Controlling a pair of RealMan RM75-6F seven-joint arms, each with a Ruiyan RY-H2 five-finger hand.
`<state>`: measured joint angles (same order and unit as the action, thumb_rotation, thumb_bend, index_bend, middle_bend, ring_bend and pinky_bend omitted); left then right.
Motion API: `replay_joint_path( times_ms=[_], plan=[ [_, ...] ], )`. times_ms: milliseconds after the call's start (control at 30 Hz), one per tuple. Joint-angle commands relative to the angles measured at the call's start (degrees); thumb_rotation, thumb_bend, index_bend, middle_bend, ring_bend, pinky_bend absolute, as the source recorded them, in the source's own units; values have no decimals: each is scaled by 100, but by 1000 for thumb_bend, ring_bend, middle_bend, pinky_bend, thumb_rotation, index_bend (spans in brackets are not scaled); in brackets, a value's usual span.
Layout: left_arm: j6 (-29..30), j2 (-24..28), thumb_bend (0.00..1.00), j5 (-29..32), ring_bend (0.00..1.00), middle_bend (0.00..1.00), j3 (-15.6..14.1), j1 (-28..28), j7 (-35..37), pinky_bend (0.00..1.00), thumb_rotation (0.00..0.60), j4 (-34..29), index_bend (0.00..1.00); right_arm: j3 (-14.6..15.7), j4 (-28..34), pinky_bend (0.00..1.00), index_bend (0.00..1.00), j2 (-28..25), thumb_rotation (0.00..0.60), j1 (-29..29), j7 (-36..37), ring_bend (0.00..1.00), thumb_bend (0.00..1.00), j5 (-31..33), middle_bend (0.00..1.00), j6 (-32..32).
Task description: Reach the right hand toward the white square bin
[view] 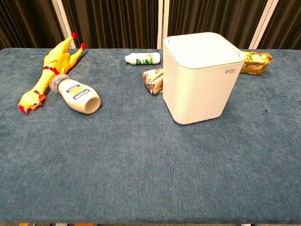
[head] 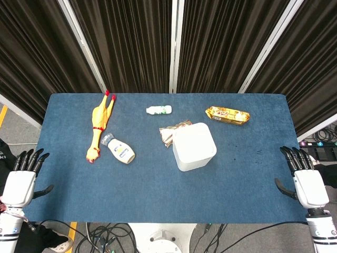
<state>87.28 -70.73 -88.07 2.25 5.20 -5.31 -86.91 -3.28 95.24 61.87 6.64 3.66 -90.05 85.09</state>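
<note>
The white square bin [head: 194, 146] stands upright near the middle of the blue table [head: 158, 195]; in the chest view the bin [view: 201, 77] fills the centre right, its lid closed. My right hand [head: 306, 182] hangs at the table's right front corner, fingers spread and empty, well to the right of the bin. At the left front corner my left hand [head: 22, 182] is likewise open and holds nothing. Neither hand shows in the chest view.
A brown snack packet [head: 170, 132] lies against the bin's far left side. A gold wrapper [head: 227, 114] lies at the back right, a small white bottle [head: 158, 109] at the back centre. A yellow rubber chicken [head: 99, 125] and a white bottle [head: 118, 148] lie left.
</note>
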Motion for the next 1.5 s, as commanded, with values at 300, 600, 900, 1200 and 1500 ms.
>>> replay_joint_path(
  times_ms=[300, 600, 900, 1200, 1500],
  plan=[
    [-11, 20, 0, -5, 0, 81, -10, 8, 4, 3, 600, -19, 149, 28, 28, 0, 0, -11, 600, 56, 32, 0, 232, -94, 68, -63],
    [-1, 62, 0, -114, 0, 81, -16, 58, -18, 3, 600, -69, 149, -257, 558, 0, 0, -254, 600, 1053, -119, 0, 212, -454, 80, -1128],
    [-44, 47, 0, -147, 0, 81, -38, 93, 36, 3, 600, -50, 149, -747, 733, 0, 194, 194, 600, 2398, -594, 0, 212, 59, 220, -2734],
    [-45, 16, 0, -109, 0, 81, -63, 66, 202, 3, 600, 100, 149, -727, 477, 0, 272, 817, 600, 2810, -1128, 0, 211, 461, 254, -3077],
    [6, -58, 0, -95, 0, 81, -98, 6, 367, 3, 600, 252, 149, -564, 305, 0, 306, 1167, 600, 2978, -1549, 0, 212, 920, 290, -3332]
  ],
)
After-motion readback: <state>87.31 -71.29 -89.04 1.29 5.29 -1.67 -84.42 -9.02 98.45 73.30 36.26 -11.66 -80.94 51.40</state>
